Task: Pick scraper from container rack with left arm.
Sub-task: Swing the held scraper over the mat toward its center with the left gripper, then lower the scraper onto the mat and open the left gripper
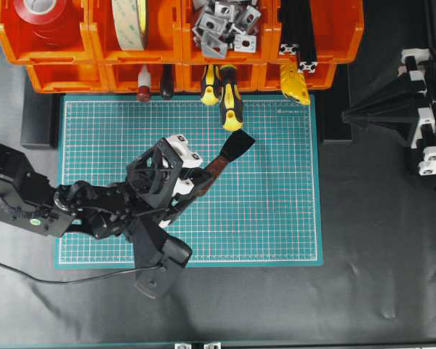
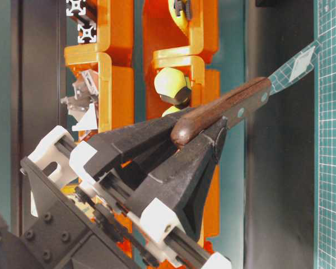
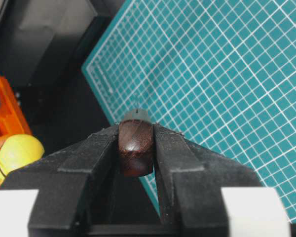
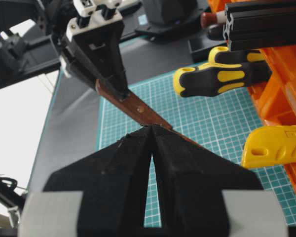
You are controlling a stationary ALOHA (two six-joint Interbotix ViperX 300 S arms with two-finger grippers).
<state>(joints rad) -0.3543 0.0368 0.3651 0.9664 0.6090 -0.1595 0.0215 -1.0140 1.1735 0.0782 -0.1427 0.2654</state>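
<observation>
The bright orange plastic container rack is lining the far edge of the green gridded cutting mat. Over the mat, the black jointed left arm is carrying its gripper, clamped on the slim scraper by its reddish-brown wooden handle. The dark blade is pointing obliquely back toward the rack (clear of the bins). The right gripper is sitting with its jaws together, well apart.

Left arm stretched out with its hand clamped; right arm parked at the side.

The left arm reaches in from the left edge, its hand pinching the scraper by the wooden handle. The right hand sits folded at the right edge, fingertips meeting, holding nothing.
</observation>
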